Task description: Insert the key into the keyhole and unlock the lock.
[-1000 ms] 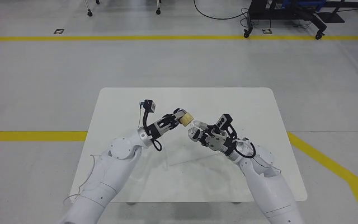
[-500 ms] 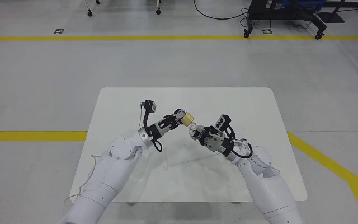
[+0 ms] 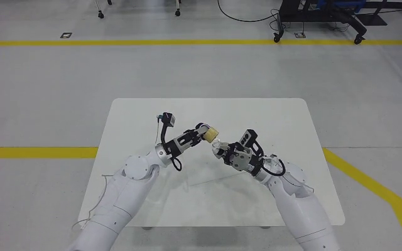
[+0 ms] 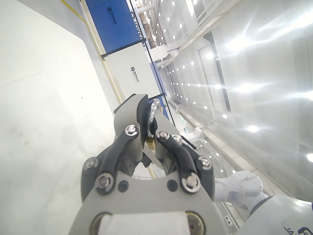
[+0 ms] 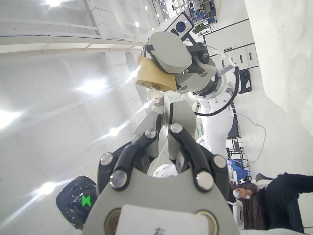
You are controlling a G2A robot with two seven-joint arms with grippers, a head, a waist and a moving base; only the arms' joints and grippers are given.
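Left gripper clamped on brass padlock (above white table) — right gripper pinches key, tip at keyhole.

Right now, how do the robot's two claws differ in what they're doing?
The left gripper clamps the broad brass lock, which juts past its fingers; the right gripper pinches the small key, mostly hidden between its own. The left gripper offers the lock's keyhole end; the right gripper points the key at it. Both are shut and held above the table.
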